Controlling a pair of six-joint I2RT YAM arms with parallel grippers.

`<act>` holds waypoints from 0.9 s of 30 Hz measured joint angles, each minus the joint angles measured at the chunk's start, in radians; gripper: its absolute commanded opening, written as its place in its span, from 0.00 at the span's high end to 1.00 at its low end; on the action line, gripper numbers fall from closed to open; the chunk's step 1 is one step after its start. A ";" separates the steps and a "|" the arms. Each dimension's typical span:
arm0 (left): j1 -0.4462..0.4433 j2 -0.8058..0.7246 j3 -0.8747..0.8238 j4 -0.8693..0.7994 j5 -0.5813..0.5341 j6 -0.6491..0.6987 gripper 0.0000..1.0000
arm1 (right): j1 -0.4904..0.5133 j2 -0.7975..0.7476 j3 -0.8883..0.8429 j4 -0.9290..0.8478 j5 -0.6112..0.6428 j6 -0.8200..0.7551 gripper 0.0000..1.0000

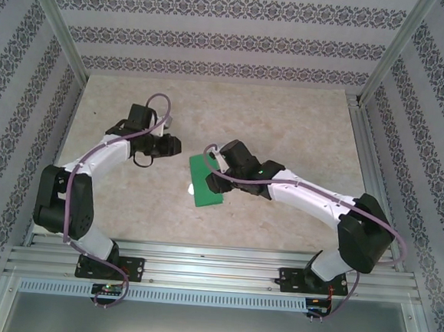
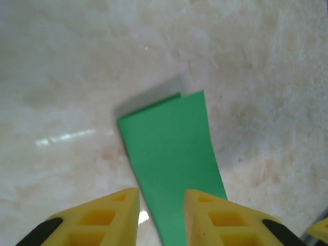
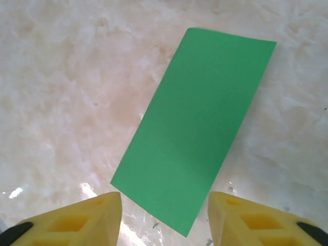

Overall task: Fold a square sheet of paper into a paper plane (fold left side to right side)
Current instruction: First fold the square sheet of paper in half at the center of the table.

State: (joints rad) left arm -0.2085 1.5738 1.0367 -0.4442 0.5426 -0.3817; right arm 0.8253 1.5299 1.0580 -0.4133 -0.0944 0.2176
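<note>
Paper: I see it folded into a rectangle, flat at mid-desk, edges straight.
Left pincer: spread, gripping nothing, at paper's 10 o'clock.
Right pincer: spread, empty, above paper's 2 o'clock edge.
Room: bare desk toward 12 o'clock.

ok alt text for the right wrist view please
A bright-green sheet of paper, a long flat rectangle, lies diagonally on a pale marbled tabletop. At the bottom edge, the right gripper holds its two yellow fingertips apart, either side of the sheet's near corner.
</note>
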 measured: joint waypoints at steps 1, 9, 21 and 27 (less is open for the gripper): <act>-0.021 0.003 -0.047 0.029 0.021 -0.026 0.79 | -0.013 0.000 -0.016 0.030 -0.035 0.027 0.62; -0.142 0.080 -0.159 0.204 0.081 -0.153 0.85 | -0.023 0.120 -0.083 0.269 -0.261 0.332 0.77; -0.161 0.221 -0.127 0.283 0.069 -0.185 0.87 | -0.036 0.311 -0.058 0.317 -0.344 0.481 0.78; -0.161 0.235 -0.122 0.282 0.046 -0.180 0.87 | -0.036 0.344 -0.045 0.300 -0.353 0.491 0.79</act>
State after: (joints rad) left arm -0.3691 1.8084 0.9150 -0.1619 0.5888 -0.5617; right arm 0.7891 1.8740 1.0130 -0.1135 -0.4473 0.7090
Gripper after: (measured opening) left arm 0.134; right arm 0.216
